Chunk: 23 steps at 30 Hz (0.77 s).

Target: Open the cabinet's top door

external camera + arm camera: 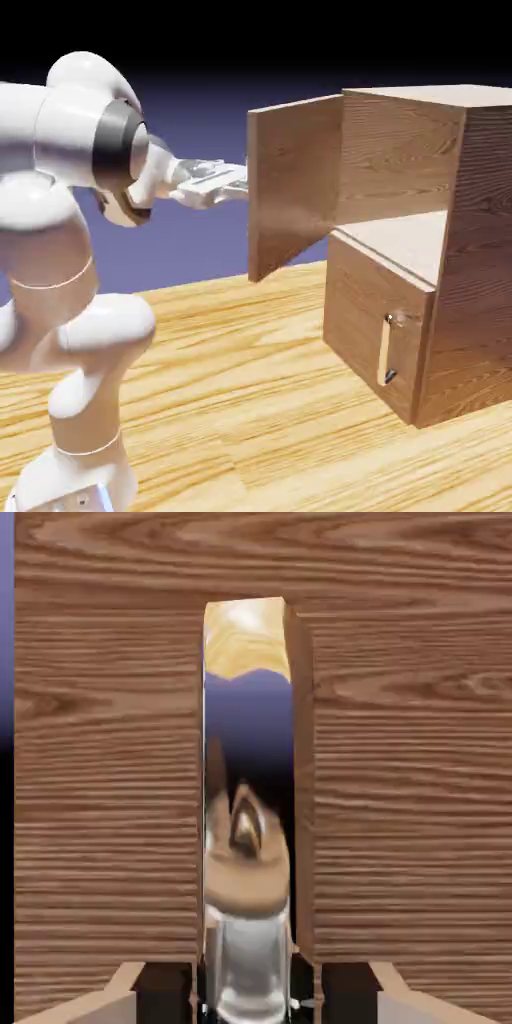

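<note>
one door swung well out from the cabinet [420, 180]: we see the top door [295, 180] ajar, gripper [247, 982] fingers pinching its silver handle [248, 812]; next, we judge, keep pulling along the arc.

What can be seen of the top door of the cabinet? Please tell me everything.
The top door is a flat, near-square panel of brown wood grain. It stands swung wide open, upright, hinged at the upper compartment of the cabinet and pointing toward the arm. The pincer meets its outer face. In the hand view, its mirror-like silver handle runs vertically and sits between the fingertips, which appear closed on it.
</note>
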Tool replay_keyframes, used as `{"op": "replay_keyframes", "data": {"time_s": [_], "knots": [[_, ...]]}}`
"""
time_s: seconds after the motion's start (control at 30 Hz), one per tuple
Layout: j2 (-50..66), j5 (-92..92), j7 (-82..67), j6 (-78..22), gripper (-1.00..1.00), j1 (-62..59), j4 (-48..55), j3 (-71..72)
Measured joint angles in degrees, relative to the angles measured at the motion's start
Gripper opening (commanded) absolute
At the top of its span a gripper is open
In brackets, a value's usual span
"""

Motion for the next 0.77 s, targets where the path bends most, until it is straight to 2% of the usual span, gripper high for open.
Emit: {"op": "replay_keyframes", "data": {"time_s": [0.37, 0.43, 0.73, 0.77], "knots": [[21.84, 16.42, 3.76, -10.6, -1.0, 4.27, 22.34, 0.16], [25.37, 18.47, 3.75, -12.3, -1.0, 0.88, 26.48, 0.7], [40.18, 25.18, 1.78, -19.95, -1.0, -0.32, 45.16, -0.4], [41.47, 25.6, 1.46, -20.65, 1.0, -0.51, 46.89, -0.55]]}}
